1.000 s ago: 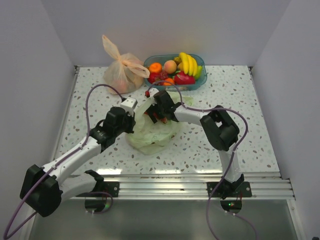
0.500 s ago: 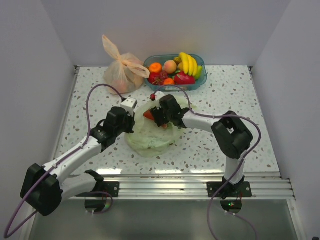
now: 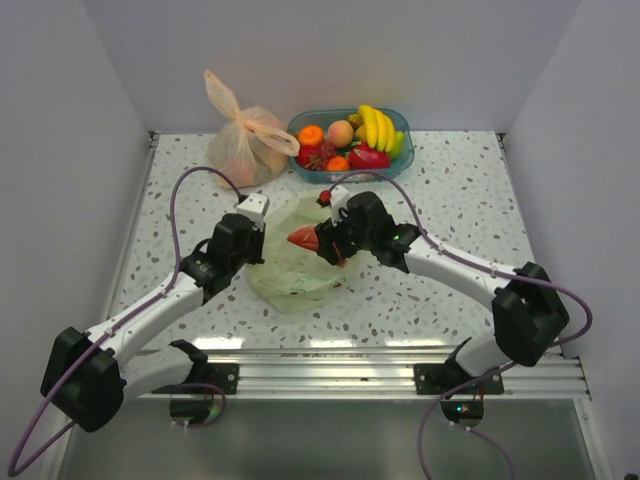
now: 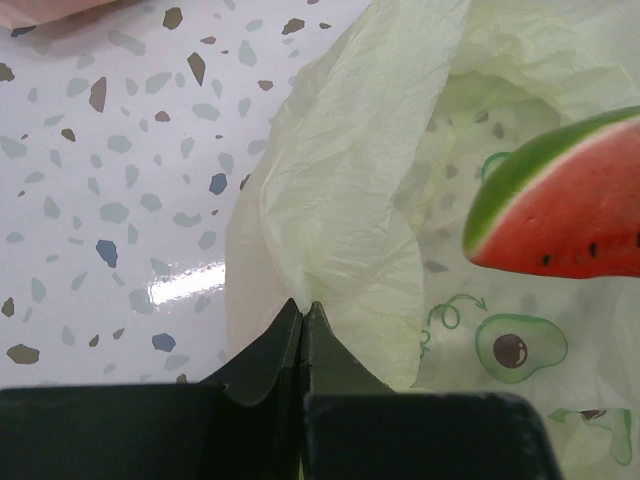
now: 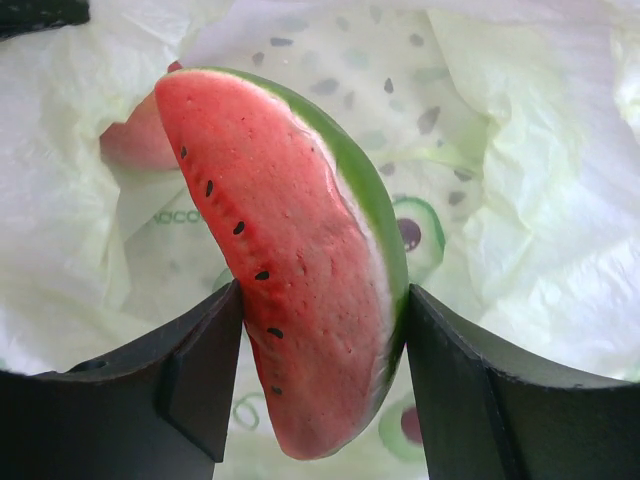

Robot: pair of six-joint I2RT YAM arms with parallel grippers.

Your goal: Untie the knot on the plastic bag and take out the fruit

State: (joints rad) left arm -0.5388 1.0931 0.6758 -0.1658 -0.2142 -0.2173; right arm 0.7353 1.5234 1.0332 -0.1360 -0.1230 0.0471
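The pale green plastic bag [image 3: 290, 272] lies open in the middle of the table, and no knot shows on it. My left gripper [image 4: 302, 305] is shut on a fold of the bag's edge [image 4: 350, 200] on its left side. My right gripper [image 5: 325, 320] is shut on a piece of fruit, a red watermelon slice [image 5: 290, 250] with a green rind. It holds the slice above the bag's open mouth [image 3: 303, 238]. A pinkish fruit [image 5: 135, 140] shows inside the bag [image 5: 520, 200], behind the slice.
A blue basket [image 3: 403, 160] with bananas, oranges, a peach and red fruit stands at the back centre. A tied peach-orange bag [image 3: 245, 145] sits to its left. The side walls stand close on both sides.
My right gripper closed on the watermelon slice inside the bag, then rose and drew back with it. The left gripper kept its hold on the bag.
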